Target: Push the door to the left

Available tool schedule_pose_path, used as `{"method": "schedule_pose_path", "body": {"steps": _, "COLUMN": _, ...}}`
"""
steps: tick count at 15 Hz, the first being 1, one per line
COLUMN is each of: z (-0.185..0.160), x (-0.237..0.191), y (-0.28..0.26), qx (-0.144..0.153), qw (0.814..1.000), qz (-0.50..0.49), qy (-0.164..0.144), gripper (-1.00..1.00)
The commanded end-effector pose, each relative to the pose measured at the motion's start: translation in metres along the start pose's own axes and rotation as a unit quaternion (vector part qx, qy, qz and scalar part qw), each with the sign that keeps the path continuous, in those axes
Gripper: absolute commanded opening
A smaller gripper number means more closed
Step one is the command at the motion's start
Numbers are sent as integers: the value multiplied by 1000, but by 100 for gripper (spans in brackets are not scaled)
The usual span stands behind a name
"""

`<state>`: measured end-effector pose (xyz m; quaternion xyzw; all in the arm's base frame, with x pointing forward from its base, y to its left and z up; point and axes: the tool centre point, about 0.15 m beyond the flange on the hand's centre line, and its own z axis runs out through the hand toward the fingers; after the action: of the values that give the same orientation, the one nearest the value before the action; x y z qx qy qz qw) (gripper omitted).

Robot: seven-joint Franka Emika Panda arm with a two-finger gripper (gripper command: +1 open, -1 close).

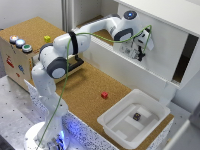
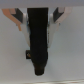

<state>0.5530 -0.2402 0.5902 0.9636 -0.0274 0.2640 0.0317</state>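
Observation:
The door point(image 1: 167, 47) is a large flat white panel on the front of the white cabinet in the exterior view. A dark opening point(image 1: 182, 64) shows at the door's edge on the exterior view's right. My gripper point(image 1: 141, 54) is right in front of the door's left part, fingers pointing down, either touching it or very close. In the wrist view the white fingers point(image 2: 39, 45) stand open, with the door's black handle between them, against the plain white door surface point(image 2: 70, 55).
The cabinet's low white front wall point(image 1: 125, 62) runs below the gripper. On the cork table are a red cube point(image 1: 104, 95), a white bin point(image 1: 107, 121) with a small dark object point(image 1: 136, 116), a yellow cube point(image 1: 47, 38) and a button box point(image 1: 20, 43).

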Motion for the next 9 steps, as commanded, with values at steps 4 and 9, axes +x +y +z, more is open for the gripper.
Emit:
{"method": "schedule_pose_path", "body": {"steps": 4, "z": 19, "x": 10, "y": -32, "qx": -12, "qw": 1000, "qz": 5, "qy": -12, "gripper": -100}}
{"method": "schedule_pose_path", "body": {"steps": 9, "z": 19, "x": 11, "y": -46, "qx": -19, "qw": 1000, "qz": 2, "qy": -14, "gripper": -100}}
